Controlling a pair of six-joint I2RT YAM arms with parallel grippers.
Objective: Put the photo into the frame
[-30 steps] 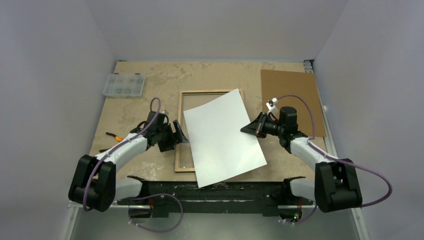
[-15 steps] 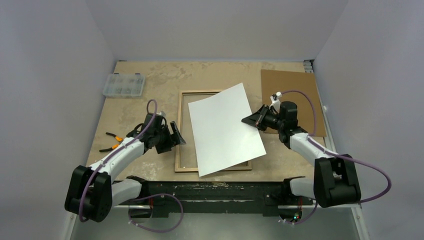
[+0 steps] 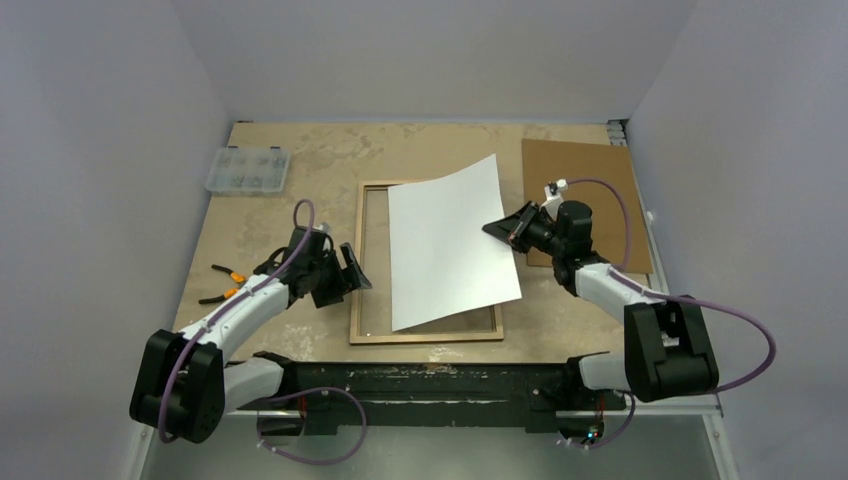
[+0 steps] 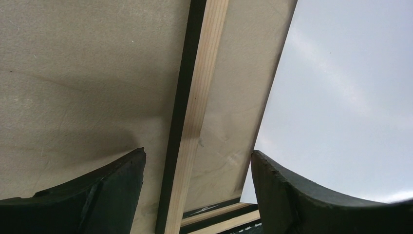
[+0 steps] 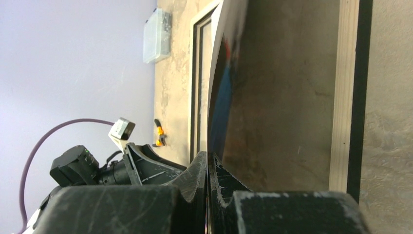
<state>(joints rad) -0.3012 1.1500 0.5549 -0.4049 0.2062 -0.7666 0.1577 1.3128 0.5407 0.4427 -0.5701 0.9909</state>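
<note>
Tan tabletop (image 3: 300,150): photo (image 3: 450,245), pinched at 3 o'clock by right gripper (image 3: 503,228), skews toward 1 o'clock over frame (image 3: 359,215); left gripper (image 3: 355,272) gapes empty.

On the worn tan table (image 3: 330,150), a clear plastic compartment box (image 3: 246,170) is set at the far left, a plain brown board (image 3: 590,175) is laid at the far right, and small black-and-orange hand tools (image 3: 228,274) are seen by the left edge.

White photo (image 3: 450,245) back — tan frame (image 3: 372,335)
</note>
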